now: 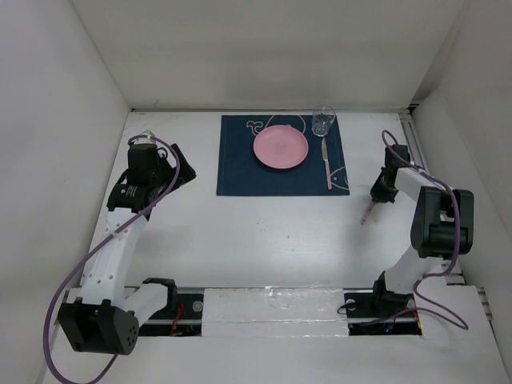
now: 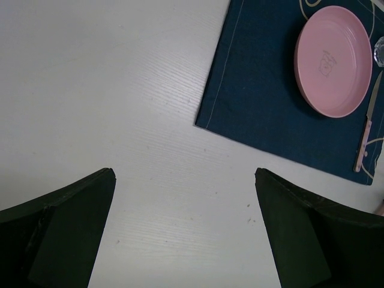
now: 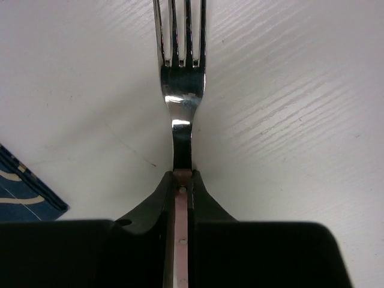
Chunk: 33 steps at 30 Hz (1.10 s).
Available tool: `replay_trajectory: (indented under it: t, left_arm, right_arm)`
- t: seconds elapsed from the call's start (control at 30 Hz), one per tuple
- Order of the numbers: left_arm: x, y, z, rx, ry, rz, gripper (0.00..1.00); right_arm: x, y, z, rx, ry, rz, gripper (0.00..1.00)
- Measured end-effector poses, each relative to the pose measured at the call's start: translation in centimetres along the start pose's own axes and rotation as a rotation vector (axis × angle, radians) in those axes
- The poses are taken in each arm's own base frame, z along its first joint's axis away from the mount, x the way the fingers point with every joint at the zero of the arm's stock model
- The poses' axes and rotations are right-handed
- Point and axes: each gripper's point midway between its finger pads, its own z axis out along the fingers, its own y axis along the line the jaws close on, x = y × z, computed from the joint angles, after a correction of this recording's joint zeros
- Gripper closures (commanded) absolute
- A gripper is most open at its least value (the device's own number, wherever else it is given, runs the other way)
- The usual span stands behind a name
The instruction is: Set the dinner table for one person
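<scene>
Right tool (image 3: 182, 178) is clamped on the fork (image 3: 180, 90) handle; left tool (image 2: 184, 172) gapes, idle. Next, I judge: lift it over to the placemat (image 1: 240, 172), right edge.

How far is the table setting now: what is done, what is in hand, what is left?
Done: the placemat lies on the dinner table with the pink plate, the knife to its right and the glass at the far right corner. In hand: the right tool is shut on the fork, off the mat. Left: placing the fork, probably right of the plate. The left tool is open.
</scene>
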Motion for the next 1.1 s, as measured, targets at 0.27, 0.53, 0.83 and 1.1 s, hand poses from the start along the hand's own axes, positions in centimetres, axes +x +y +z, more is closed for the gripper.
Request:
replay_trajectory:
  t: [0.27, 0.53, 0.83, 1.1]
  left_arm:
    - [0.0, 0.0, 0.0, -0.001, 0.001, 0.0, 0.0]
    - [0.1, 0.4, 0.4, -0.022, 0.004, 0.0, 0.0]
    - [-0.1, 0.6, 0.5, -0.037, -0.005, 0.001, 0.0]
    - [0.0, 0.7, 0.6, -0.04, 0.0, 0.001, 0.0]
  right_arm:
    - [-0.6, 5.9, -5.3, -0.082, -0.143, -0.064, 1.0]
    - [1.0, 32.6, -17.2, -0.519, -0.339, -0.338, 1.0]
    - [12.9, 46.5, -13.7, -0.626, -0.214, -0.571, 1.0]
    - [15.5, 46.8, -8.9, -0.584, -0.115, -0.588, 1.0]
